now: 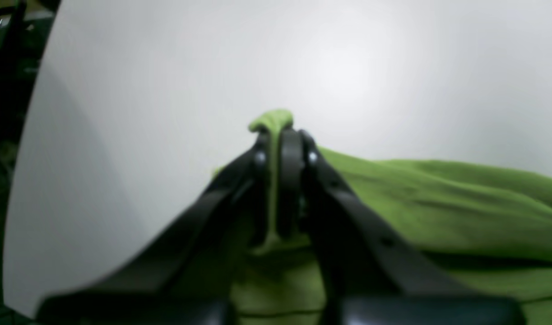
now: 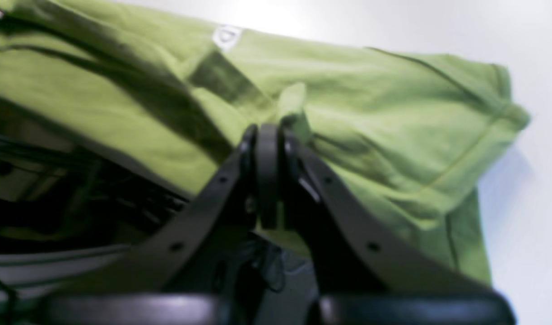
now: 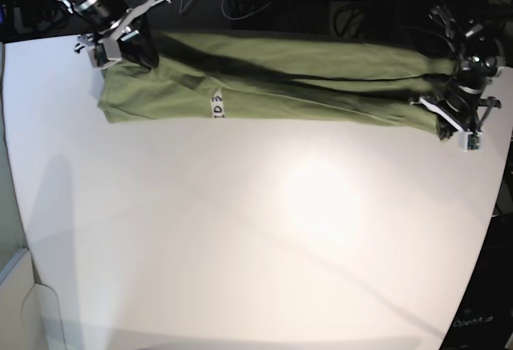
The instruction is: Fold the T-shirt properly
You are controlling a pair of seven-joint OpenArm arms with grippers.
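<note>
Green cotton fills both wrist views, and we start at the jaws: the left gripper (image 1: 280,135) is clamped together on a pinch of the T-shirt (image 3: 272,86), a nub of cloth poking out above the tips. The right gripper (image 2: 269,135) is likewise closed on a fold of the same cloth, a small flap standing up just past its tips. Taking the white table (image 3: 240,238) as our landmark, the shirt lies stretched in a long narrow band along the table's far edge, one arm at each end of it, and the near part of the table is bare. A small white tag (image 3: 216,105) shows on the band's near side, closer to the right gripper's end. We judge a lengthwise fold is in hand: the band already looks doubled, with a dark crease running along it. The next move probably calls for both arms to travel together, keeping the cloth taut and level, so the held edge lands square on the rest. Uneven travel would skew the fold.
</note>
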